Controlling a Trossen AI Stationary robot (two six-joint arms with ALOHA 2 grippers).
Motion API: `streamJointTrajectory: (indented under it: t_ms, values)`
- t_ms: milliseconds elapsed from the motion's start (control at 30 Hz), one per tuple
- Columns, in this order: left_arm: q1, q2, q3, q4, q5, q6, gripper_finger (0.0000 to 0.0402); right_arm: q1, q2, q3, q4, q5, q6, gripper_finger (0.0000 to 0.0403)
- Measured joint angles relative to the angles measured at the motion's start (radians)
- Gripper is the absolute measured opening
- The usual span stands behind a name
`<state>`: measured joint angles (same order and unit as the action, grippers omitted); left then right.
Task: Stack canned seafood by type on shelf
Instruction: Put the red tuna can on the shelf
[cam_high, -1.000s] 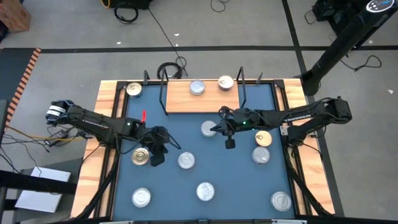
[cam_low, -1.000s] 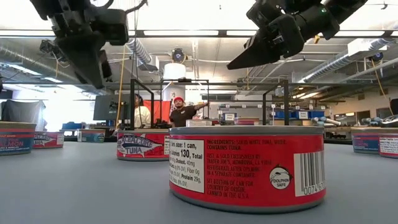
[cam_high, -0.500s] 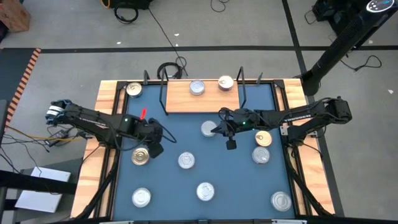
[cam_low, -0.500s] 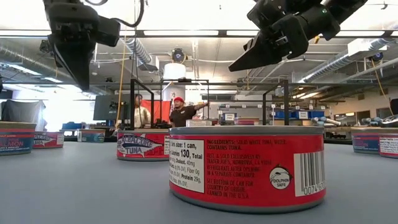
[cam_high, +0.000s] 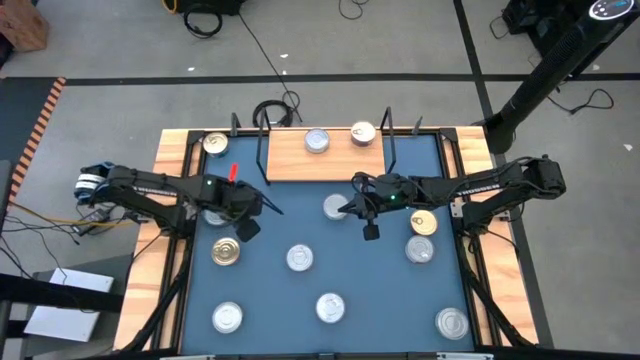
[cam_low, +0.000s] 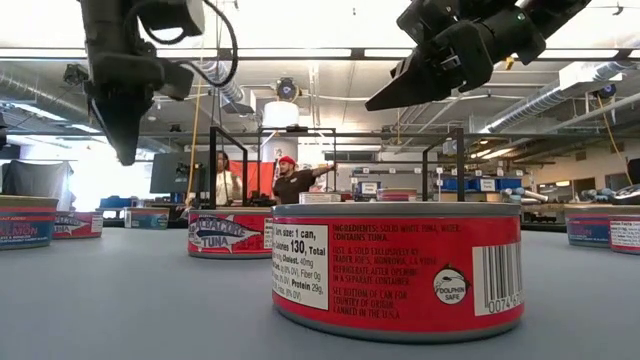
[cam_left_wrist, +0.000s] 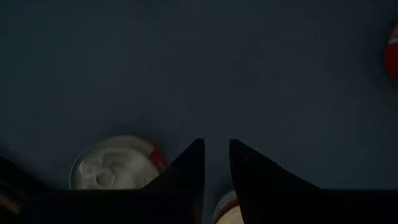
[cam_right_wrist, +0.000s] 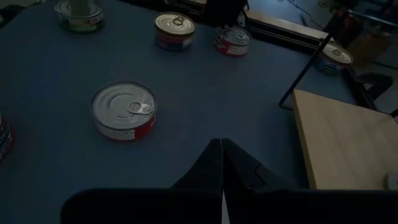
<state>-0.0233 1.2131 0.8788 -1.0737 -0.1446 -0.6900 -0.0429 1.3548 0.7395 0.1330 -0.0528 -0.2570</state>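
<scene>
A: Cans first. How many are on the shelf (cam_high: 325, 157)?

B: 2, both silver-lidded tins, side by side, not stacked. The rest of the canned seafood lies scattered on the blue table (cam_high: 380, 300), and 1 gold tin (cam_high: 215, 144) sits in the far left corner beside the shelf.

A: And the arms?

B: The left gripper (cam_high: 262, 207) hangs above the table near the shelf's left end, above and clear of the silver-lidded can (cam_high: 226, 251) below it. In the wrist view its fingers (cam_left_wrist: 186, 168) stand a narrow gap apart with nothing between them. The right gripper (cam_high: 350, 208) is pressed shut, empty, high above the silver can (cam_high: 335, 207) in front of the shelf.

A: So which step is this?

B: I'd judge it as between picks: neither arm carries a tin, and sorting has barely begun.

A: What does the next move need?

B: The left jaws look too narrow for a lid, so they'd have to spread wider, centre over a can, then descend around its rim. The right needs to open before it can take the can well below it.
</scene>
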Motion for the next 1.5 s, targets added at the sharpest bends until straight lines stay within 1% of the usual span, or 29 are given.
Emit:
streamJointTrajectory:
  t_ms: [133, 333, 467, 700, 767, 1000, 1167, 1367, 1500]
  values:
    - [0.026, 0.015, -0.022, -0.008, 0.009, -0.050, 0.0079, 0.000, 0.000, 0.000, 0.005, 0.000, 0.018, 0.0007]
    - [0.038, 0.040, -0.051, 0.014, 0.033, -0.072, 0.0081, 0.003, 0.000, 0.000, 0.008, 0.000, 0.030, 0.0007]
    - [0.038, 0.063, -0.066, -0.006, 0.033, -0.090, 0.0093, 0.003, 0.000, 0.001, 0.008, -0.001, 0.037, 0.0007]
    - [0.037, 0.134, -0.065, -0.047, -0.003, -0.100, 0.0116, 0.003, 0.000, 0.001, 0.009, -0.001, 0.037, 0.0007]
    - [0.037, 0.159, -0.065, -0.049, -0.023, -0.100, 0.0117, 0.003, 0.000, 0.001, 0.008, -0.001, 0.037, 0.0007]
    - [0.037, 0.243, -0.065, -0.055, -0.039, -0.100, 0.0117, 0.003, 0.000, 0.001, 0.008, -0.001, 0.037, 0.0007]
    - [0.037, 0.287, -0.065, -0.093, -0.071, -0.104, 0.0117, 0.003, 0.000, 0.001, 0.008, -0.001, 0.036, 0.0007]
    - [0.036, 0.300, -0.065, -0.094, -0.073, -0.104, 0.0117, 0.003, 0.000, 0.001, 0.007, -0.001, 0.034, 0.0007]
    - [0.035, 0.300, -0.065, -0.089, -0.055, -0.081, 0.0114, 0.003, 0.000, 0.001, 0.008, -0.001, 0.034, 0.0007]
